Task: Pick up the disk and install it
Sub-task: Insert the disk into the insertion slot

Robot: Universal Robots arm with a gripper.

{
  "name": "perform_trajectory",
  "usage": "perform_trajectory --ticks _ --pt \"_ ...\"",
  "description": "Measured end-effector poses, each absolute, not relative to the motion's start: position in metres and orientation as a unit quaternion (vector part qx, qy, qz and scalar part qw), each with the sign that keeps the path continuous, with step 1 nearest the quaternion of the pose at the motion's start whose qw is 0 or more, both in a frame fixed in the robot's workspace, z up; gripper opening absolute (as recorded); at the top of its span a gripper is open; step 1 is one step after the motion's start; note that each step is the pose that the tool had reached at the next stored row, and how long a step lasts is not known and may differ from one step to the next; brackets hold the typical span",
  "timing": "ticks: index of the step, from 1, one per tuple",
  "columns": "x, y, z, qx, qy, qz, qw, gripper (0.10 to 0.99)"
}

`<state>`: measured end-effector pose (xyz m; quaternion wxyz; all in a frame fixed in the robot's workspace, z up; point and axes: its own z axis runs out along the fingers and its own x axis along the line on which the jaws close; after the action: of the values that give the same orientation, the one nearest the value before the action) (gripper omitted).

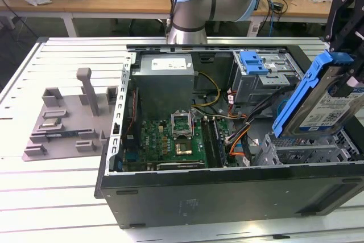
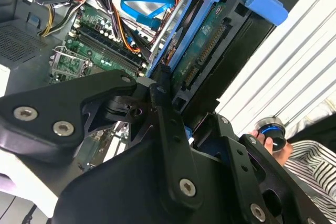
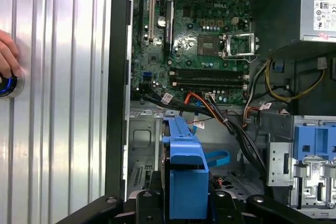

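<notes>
Clamped by the gripper, the disk is held tilted over the drive bay, so insertion is judged underway, squaring with the bay being needed.

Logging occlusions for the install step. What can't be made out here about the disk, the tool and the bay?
- Disk, exterior view: its far end is cut off by the frame edge, where the tool holds it.
- Bay, exterior view: the slot under the disk is hidden by the disk itself.
- Second wrist view: the tool's own black linkages cover the disk's near end.
- First wrist view: only the blue carrier edge-on, so the label is unseen.
</notes>
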<state>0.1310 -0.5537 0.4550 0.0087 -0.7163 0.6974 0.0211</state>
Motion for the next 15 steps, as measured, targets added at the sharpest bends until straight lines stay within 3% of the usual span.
perform_trajectory --ticks 15 --pt "0.133 -0.554 0.439 -0.716 0.698 0.021 0.008 0.369"
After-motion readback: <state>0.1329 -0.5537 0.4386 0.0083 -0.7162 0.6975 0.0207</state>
